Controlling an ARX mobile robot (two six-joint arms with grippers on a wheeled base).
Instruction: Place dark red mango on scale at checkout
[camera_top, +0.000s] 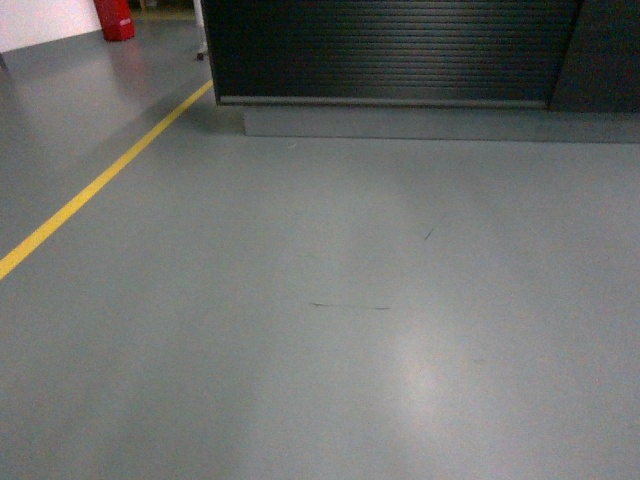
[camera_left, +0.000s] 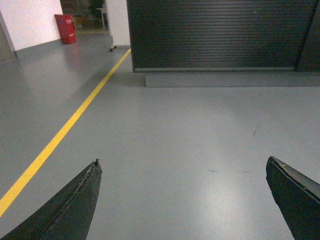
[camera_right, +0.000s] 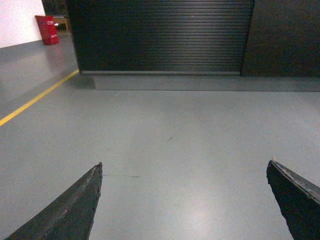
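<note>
The checkout (camera_top: 390, 50) stands ahead, a dark counter with a horizontally ribbed front panel on a grey plinth (camera_top: 430, 122); it also fills the top of both wrist views, checkout (camera_left: 215, 35) and checkout (camera_right: 160, 35). The dark red mango and the scale are out of view. My left gripper (camera_left: 182, 162) is open above the bare grey floor, nothing between its dark fingers (camera_left: 75, 205). My right gripper (camera_right: 185, 162) is open too, holding nothing, fingers (camera_right: 70, 210) wide apart. Neither gripper shows in the head view.
A yellow floor line (camera_top: 90, 190) runs diagonally on the left toward the counter's left corner. A red object (camera_top: 115, 18) stands at the far left by a white wall (camera_left: 30, 20). Grey floor (camera_top: 330, 320) stretches between me and the counter.
</note>
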